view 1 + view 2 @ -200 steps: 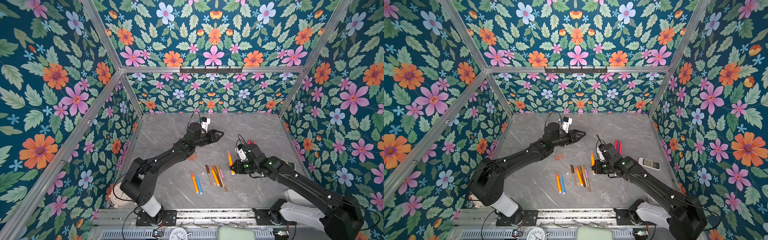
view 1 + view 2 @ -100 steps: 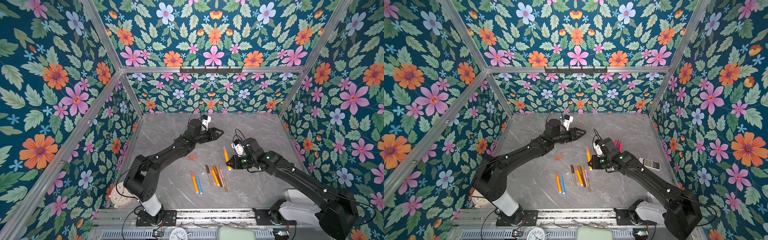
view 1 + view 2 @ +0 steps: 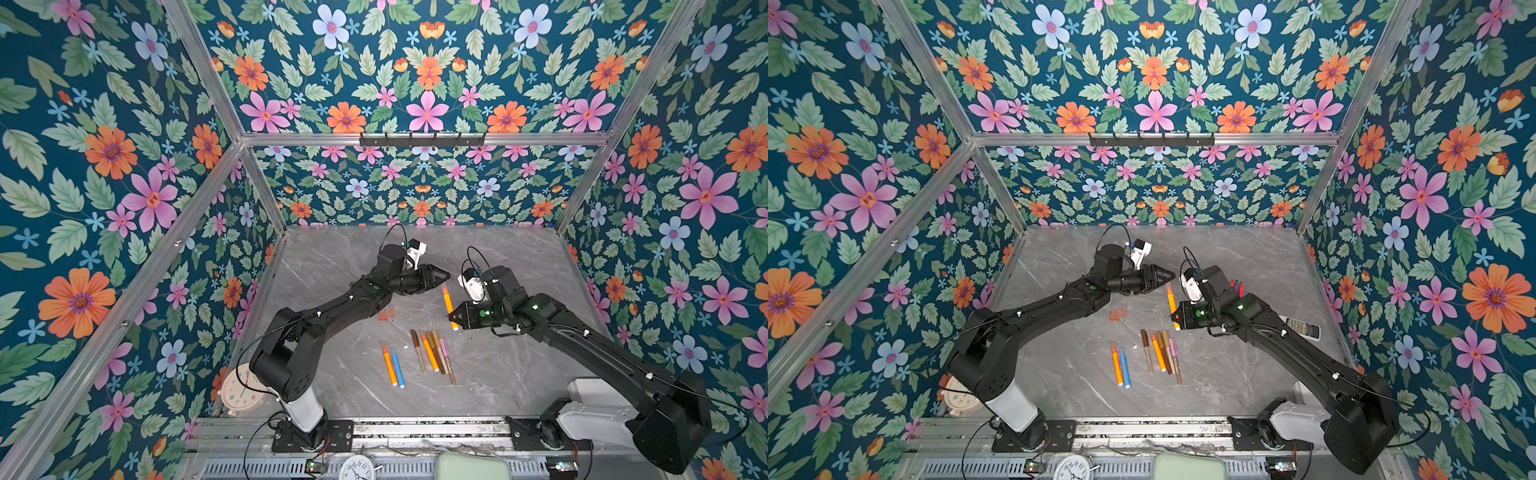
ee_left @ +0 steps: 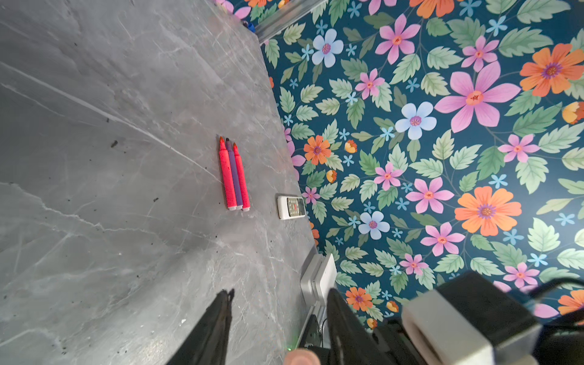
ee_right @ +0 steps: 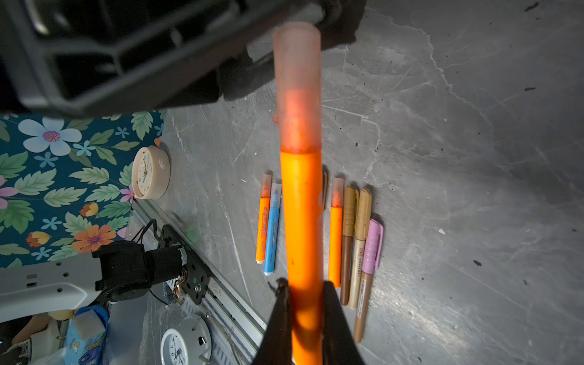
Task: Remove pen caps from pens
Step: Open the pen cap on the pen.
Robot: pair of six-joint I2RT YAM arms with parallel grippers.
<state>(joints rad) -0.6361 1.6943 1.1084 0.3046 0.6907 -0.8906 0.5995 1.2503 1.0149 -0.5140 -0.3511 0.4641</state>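
Note:
My right gripper (image 3: 455,318) (image 5: 303,286) is shut on the barrel of an orange pen (image 3: 448,303) (image 5: 301,205), held above the table. Its translucent orange-red cap (image 5: 297,85) is on and points at my left gripper (image 3: 442,275) (image 4: 279,292). That gripper is open and holds nothing; the blurred cap end (image 4: 300,357) shows between its fingers, touching neither. Capped pens (image 3: 432,355) lie in a row near the front, with an orange and a blue one (image 3: 394,366) beside them. Three loose caps (image 3: 386,314) lie under the left arm. Three uncapped pens (image 4: 234,173) lie at the right.
A white remote control (image 3: 1304,327) lies by the right wall, near the three uncapped pens. A round cream clock (image 3: 241,390) stands at the front left corner, another clock (image 3: 357,469) below the front rail. Flowered walls close in three sides.
My right gripper has carried the orange pen up and to the left, bringing its cap end close to the left gripper. The left gripper has shifted only a little.

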